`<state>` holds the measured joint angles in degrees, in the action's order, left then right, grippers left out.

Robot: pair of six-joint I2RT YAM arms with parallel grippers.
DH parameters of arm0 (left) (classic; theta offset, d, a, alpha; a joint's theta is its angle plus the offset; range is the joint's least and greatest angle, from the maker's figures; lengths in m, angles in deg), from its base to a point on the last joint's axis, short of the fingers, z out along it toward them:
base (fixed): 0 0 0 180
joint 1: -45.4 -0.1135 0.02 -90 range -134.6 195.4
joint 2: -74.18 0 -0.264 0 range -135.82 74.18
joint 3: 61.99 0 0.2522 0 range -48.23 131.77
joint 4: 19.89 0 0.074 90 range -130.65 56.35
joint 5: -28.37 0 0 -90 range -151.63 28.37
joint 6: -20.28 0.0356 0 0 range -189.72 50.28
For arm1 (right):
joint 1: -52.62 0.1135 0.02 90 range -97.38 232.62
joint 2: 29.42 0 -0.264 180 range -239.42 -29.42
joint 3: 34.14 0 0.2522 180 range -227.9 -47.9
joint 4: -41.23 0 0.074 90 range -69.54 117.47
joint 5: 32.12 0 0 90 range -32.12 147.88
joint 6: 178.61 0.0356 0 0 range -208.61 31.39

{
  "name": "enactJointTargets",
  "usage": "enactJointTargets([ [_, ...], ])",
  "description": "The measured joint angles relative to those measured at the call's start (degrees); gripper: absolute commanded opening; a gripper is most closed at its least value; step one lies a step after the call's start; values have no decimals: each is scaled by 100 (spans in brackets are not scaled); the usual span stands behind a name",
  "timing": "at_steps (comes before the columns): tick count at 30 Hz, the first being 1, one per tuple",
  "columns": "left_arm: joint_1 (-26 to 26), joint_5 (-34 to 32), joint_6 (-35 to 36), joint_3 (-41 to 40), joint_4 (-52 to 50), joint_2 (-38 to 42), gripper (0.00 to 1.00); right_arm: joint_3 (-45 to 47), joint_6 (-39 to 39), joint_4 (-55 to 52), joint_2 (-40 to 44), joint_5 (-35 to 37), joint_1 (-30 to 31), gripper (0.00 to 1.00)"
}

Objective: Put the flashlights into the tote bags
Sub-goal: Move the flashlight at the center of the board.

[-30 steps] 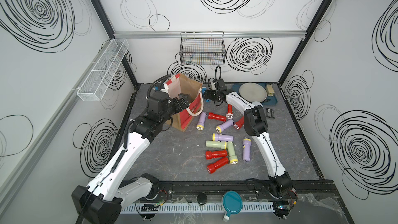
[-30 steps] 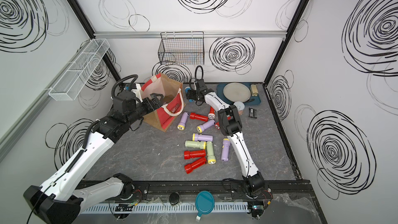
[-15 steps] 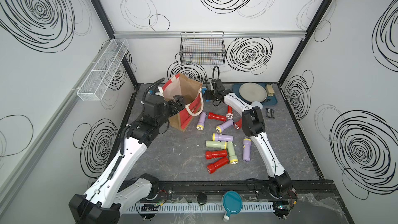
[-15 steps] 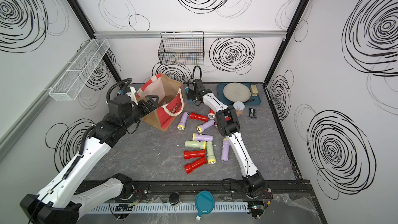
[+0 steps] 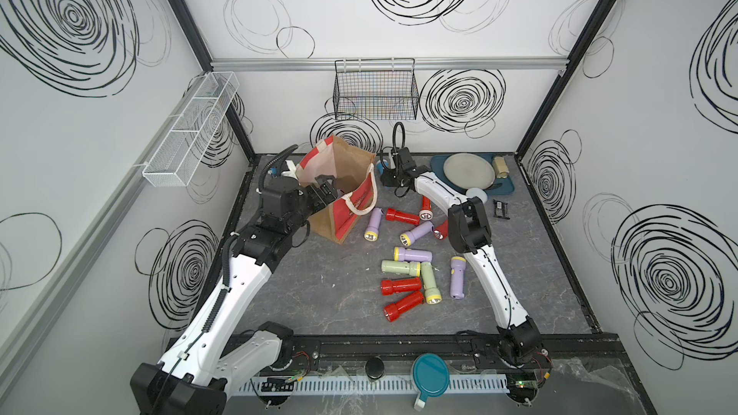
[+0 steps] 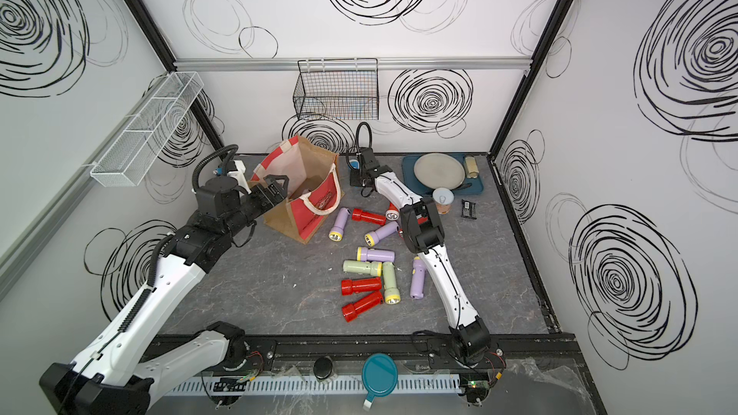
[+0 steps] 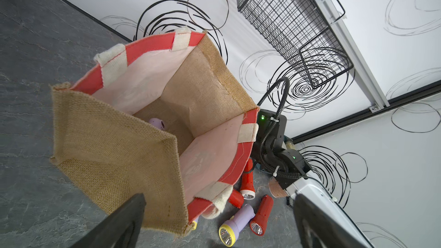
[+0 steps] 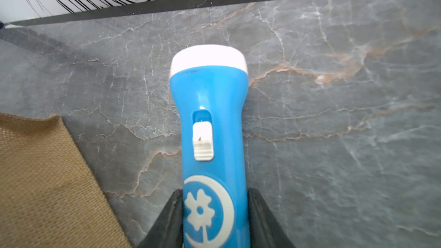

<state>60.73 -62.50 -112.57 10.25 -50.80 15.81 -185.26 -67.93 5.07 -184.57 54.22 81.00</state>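
While the left gripper [image 7: 219, 196] hangs spread wide and empty over the near rim of the tote bag [image 7: 114, 144], the right gripper [image 8: 214, 193] is clamped on the blue flashlight [image 8: 210, 106]. Its black fingers [image 8: 171, 213] press both sides of the barrel, at the back of the table [image 8: 334, 139], just beside the bag's jute corner.

Glossy blue plastic, that one, with a flared white head, a ribbed white slide switch and a white flower-in-crescent emblem. Its tail is cut off at the picture's edge, and in both top views only a sliver of blue shows beside the gripper.

Now the bag: coarse brown jute weave, red panels, cream webbing handles, smooth pale lining, boxy and standing open. Down inside, a lilac flashlight [image 7: 157, 123] peeks out, mostly hidden by the near jute wall.

Out on the grey veined table lie the loose flashlights [image 5: 400, 286]: red, lilac and pale green with yellow heads, scattered between bag and right arm. On the bag's red panel there is what looks like white print, too small to read.
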Motion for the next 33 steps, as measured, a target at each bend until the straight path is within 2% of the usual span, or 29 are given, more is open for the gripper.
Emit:
enactJointTargets([
  [6,-7,-15,350,-20,-105,7,99,221,-162,11,136,96,-24,18],
  [12,76,-90,671,-55,-116,-11,99,1016,-304,-284,715,107,-160,14],
  [14,203,-181,822,-46,-127,-48,99,1300,-348,-516,964,129,-225,14],
  [20,780,-490,1246,46,-153,-280,99,3206,-516,-669,2253,256,-299,16],
  [24,1093,-680,1329,46,-94,-358,99,3672,-542,-787,2553,293,-247,18],
  [28,1290,-817,1331,46,13,-372,99,3777,-557,-758,2577,367,-186,31],
  [33,1502,-968,1329,46,66,-402,99,3807,-540,-754,2577,369,-181,62],
])
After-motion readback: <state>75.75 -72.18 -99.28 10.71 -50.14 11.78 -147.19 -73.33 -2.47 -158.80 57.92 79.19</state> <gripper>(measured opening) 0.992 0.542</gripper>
